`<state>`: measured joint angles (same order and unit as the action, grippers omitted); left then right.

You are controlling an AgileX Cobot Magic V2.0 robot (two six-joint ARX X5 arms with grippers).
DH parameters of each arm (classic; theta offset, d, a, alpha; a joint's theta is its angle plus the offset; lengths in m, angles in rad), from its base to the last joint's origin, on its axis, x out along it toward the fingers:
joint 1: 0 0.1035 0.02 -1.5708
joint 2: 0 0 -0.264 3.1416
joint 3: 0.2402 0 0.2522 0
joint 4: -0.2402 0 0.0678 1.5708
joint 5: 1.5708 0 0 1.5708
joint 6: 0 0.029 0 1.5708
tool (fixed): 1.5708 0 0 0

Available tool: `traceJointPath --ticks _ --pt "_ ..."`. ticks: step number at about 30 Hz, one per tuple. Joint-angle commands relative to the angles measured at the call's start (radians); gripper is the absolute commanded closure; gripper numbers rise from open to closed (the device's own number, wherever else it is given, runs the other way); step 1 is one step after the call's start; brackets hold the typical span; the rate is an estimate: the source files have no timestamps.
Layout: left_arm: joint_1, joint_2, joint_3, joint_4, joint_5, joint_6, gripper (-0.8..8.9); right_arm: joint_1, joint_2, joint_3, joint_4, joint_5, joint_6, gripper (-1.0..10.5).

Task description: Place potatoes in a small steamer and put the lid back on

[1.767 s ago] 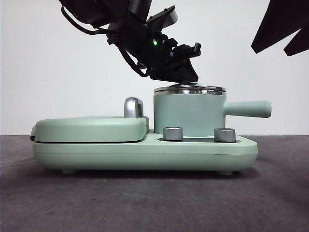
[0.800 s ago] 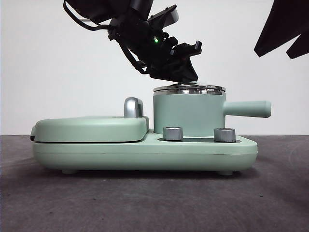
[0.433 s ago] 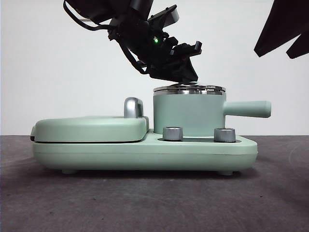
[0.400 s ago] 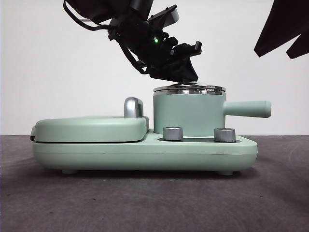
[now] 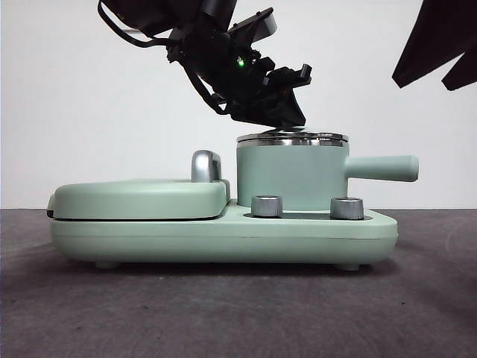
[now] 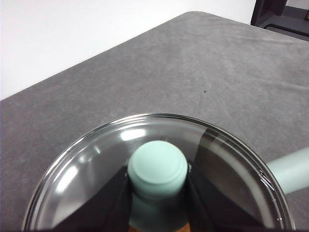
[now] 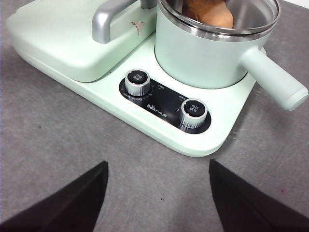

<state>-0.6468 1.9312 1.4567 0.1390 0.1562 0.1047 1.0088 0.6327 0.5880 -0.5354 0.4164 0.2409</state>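
The small steamer (image 5: 291,177) is a mint green pot standing on the right of a green cooker base, handle pointing right. The glass lid (image 5: 292,137) lies flat on its steel rim. My left gripper (image 5: 287,123) reaches down from the upper left. In the left wrist view its jaws close on the neck of the lid's mint knob (image 6: 157,166), shut on it (image 6: 157,193). The orange-brown potato (image 7: 207,12) lies inside the steamer (image 7: 203,53), seen through the glass. My right gripper (image 7: 157,193) is open and empty above the table in front of the cooker.
The flat green lidded griddle (image 5: 138,198) with a steel handle (image 5: 206,165) fills the left of the base (image 5: 223,235). Two steel dials (image 5: 267,206) (image 5: 346,208) stand at the front. The waiting arm shows as a black tip (image 5: 436,41) at the top right.
Since the earliest frame my left arm has shifted very slightly up and right over the steamer. The lid stays on the rim. Nothing has moved in the last second.
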Motion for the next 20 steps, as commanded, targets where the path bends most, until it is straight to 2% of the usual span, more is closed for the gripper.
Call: traceJointPath --ticks 1,3,11,17,20 --pt "-0.011 0.019 0.014 -0.011 -0.002 -0.011 5.80 0.012 0.006 0.006 0.006 0.003 0.010 6.2" --pt "-0.011 0.019 0.014 -0.013 -0.002 -0.019 5.47 0.012 0.006 0.006 0.005 0.003 0.010 6.2" --pt "-0.012 -0.052 0.016 -0.061 -0.002 -0.047 5.47 0.012 0.006 0.006 -0.001 0.003 0.010 6.2" --pt "0.004 -0.206 0.016 -0.296 -0.002 -0.053 5.47 0.012 0.006 0.006 -0.001 0.002 0.010 6.2" --pt "0.031 -0.270 0.016 -0.418 0.023 -0.102 5.47 0.012 0.006 0.006 0.000 -0.002 0.009 6.2"
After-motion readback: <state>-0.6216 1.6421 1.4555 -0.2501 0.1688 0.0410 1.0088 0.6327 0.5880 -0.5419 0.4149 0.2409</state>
